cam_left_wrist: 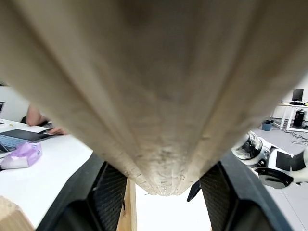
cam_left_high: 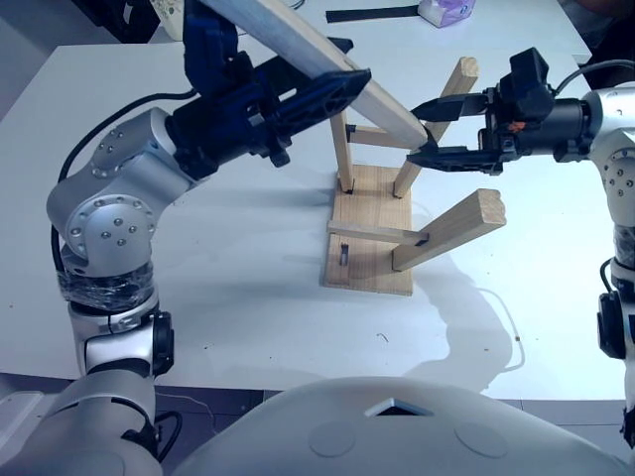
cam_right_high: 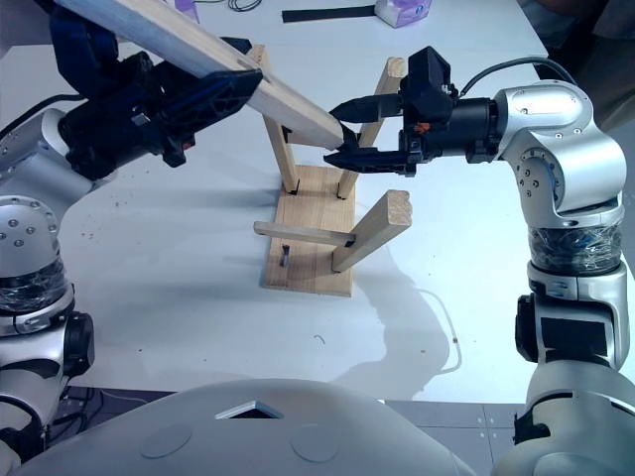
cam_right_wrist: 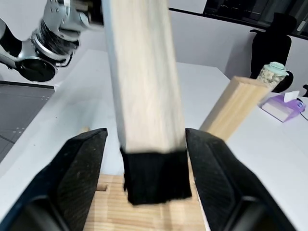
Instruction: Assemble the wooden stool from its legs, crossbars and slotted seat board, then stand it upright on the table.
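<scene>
The slotted seat board (cam_left_high: 369,260) lies flat on the white table. Two legs (cam_left_high: 342,149) (cam_left_high: 442,114) stand in its far end, joined by a crossbar (cam_left_high: 372,131). A third leg (cam_left_high: 451,228) leans outward at the near right with a crossbar (cam_left_high: 375,233) attached. My left gripper (cam_left_high: 327,89) is shut on a long wooden leg (cam_left_high: 298,45), held slanting above the board. That leg's black-capped end (cam_right_wrist: 154,178) sits between the spread fingers (cam_right_wrist: 77,178) of my right gripper (cam_left_high: 415,132), which is open with gaps on both sides.
A tissue pack (cam_left_high: 444,10) and a black strip (cam_left_high: 372,14) lie at the table's far edge. A thin cable's shadow curls on the table at the near right. Bare tabletop lies left of the board and in front of it.
</scene>
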Controlling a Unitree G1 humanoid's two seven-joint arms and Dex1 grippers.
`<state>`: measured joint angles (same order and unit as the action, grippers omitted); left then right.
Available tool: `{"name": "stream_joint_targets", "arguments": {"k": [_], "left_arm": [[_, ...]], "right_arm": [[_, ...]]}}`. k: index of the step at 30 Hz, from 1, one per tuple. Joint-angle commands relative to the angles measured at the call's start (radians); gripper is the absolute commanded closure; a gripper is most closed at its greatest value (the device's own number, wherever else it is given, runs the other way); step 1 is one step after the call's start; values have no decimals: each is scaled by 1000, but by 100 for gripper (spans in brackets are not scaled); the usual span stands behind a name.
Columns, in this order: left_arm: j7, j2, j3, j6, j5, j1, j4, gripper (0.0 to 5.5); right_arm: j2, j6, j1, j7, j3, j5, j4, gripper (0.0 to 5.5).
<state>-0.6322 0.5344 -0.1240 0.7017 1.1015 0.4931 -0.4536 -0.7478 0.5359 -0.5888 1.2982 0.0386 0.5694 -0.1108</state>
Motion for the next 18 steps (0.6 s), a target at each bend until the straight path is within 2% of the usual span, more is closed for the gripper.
{"name": "stream_joint_targets", "arguments": {"k": [1, 8, 11, 16, 18], "left_arm": [[-29, 77, -65, 13, 5, 31, -1, 346], [-228, 310, -173, -23, -111, -24, 73, 346], [-316, 357, -183, -49, -167, -155, 35, 346], [-434, 324, -134, -403, -487, -409, 61, 346], [-472, 287, -127, -529, -548, -465, 108, 346]], "right_arm": [[-50, -14, 57, -21, -74, -5, 7, 257], [-130, 9, 251, -71, -294, 48, -54, 257], [-143, 13, 353, -92, -359, 56, -103, 257], [-152, 11, 458, -122, -424, 56, -141, 257], [-154, -1, 476, -124, -422, 47, -137, 257]]}}
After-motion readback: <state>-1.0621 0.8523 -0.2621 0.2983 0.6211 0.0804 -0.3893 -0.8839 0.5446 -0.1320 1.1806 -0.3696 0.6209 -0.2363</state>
